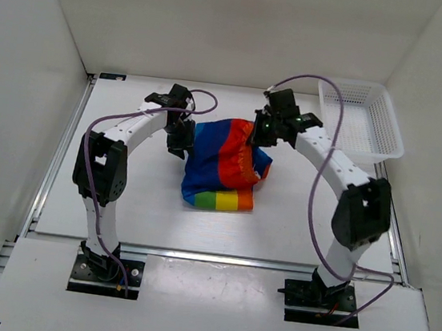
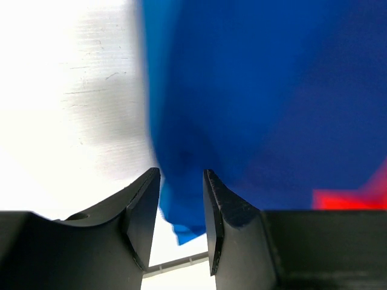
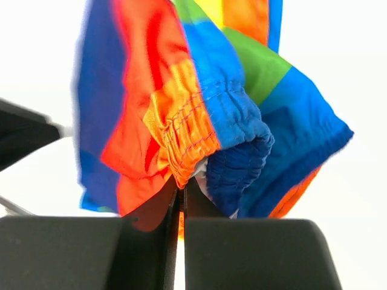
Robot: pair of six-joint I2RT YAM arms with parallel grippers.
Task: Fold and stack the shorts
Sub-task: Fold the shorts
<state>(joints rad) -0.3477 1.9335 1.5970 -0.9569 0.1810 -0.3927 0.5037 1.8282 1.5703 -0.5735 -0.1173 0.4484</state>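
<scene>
The shorts lie bunched in the middle of the counter. Their gathered waistband is clamped on the right side by the right tool. The left tool is kept apart, and a blue edge is seen between its fingers.

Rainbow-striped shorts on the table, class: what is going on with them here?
Two robot arms are working on the soft rainbow-striped fabric shorts, bunched mid-table and not yet folded. The right gripper is clamped on the gathered orange waistband. The left gripper sits at the blue side, fingers apart, blue fabric in the gap. The white plastic mesh basket stands apart at the far right.
</scene>
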